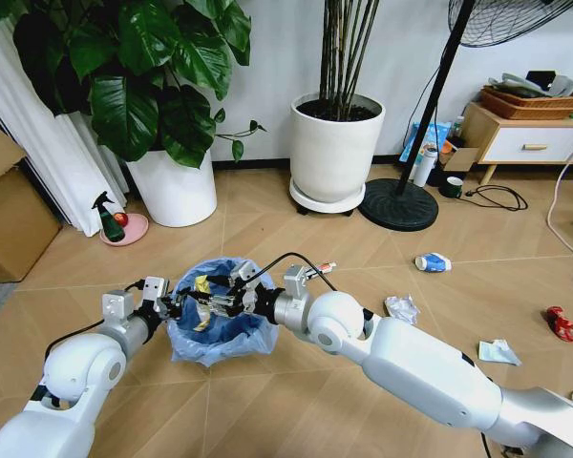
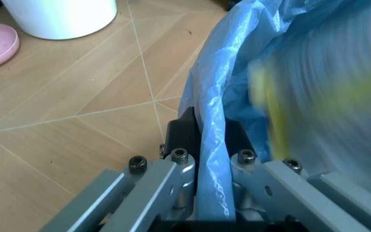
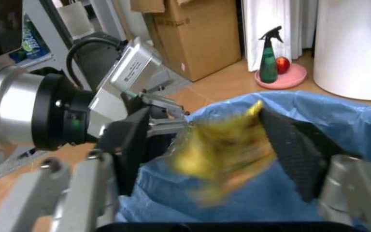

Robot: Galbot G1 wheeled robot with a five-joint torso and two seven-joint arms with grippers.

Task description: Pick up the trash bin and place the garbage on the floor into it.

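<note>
The left gripper is clamped on the left rim of the trash bin, its black pads pinching the blue bag liner on the floor near the robot. The right gripper reaches over the bin's mouth with its fingers spread, and a blurred yellow wrapper sits between them. A can, a paper wad and a red wrapper lie well apart to the right.

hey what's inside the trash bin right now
In the trash bin, a light-blue bag liner and a blurred yellow wrapper between the open jaws of the right gripper. The left gripper clamps the rim. The bin's bottom is hidden.
</note>
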